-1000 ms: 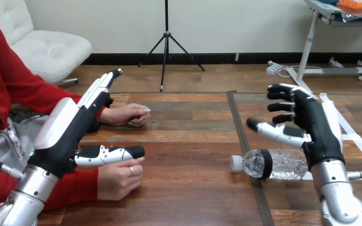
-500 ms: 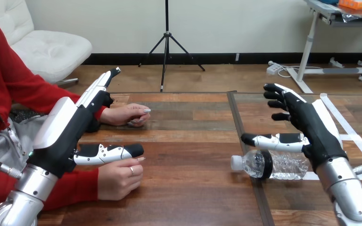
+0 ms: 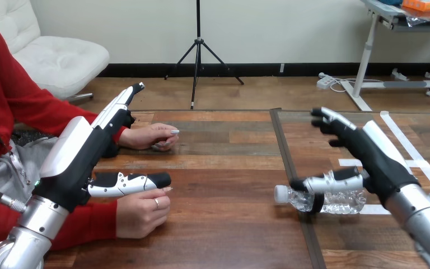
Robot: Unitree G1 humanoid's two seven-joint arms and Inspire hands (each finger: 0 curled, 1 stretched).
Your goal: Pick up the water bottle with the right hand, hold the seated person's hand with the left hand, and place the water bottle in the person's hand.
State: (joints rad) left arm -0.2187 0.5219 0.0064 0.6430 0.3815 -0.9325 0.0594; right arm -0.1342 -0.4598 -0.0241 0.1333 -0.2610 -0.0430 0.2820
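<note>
A clear plastic water bottle [image 3: 320, 200] with a white cap and a black band lies on its side on the table, cap pointing left. My right hand [image 3: 372, 157] hovers over it, open, fingers stretched forward and thumb low across the bottle's top. My left hand [image 3: 84, 154] is open at the left, fingers pointing away and thumb out to the right. Its thumb lies just above the person's near hand [image 3: 140, 212], which rests loosely curled on the table. The person's far hand [image 3: 152, 136] rests beyond my left fingers.
A dark seam [image 3: 291, 179] runs front to back through the table under the bottle's neck end. White tape lines [image 3: 420, 162] mark the table at the right. The person's red sleeves [image 3: 45, 112] lie along the left side.
My right hand has tipped forward and come down, bringing its thumb from above the bottle to right across its top. Left hand, bottle and the person's hands have stayed put.
</note>
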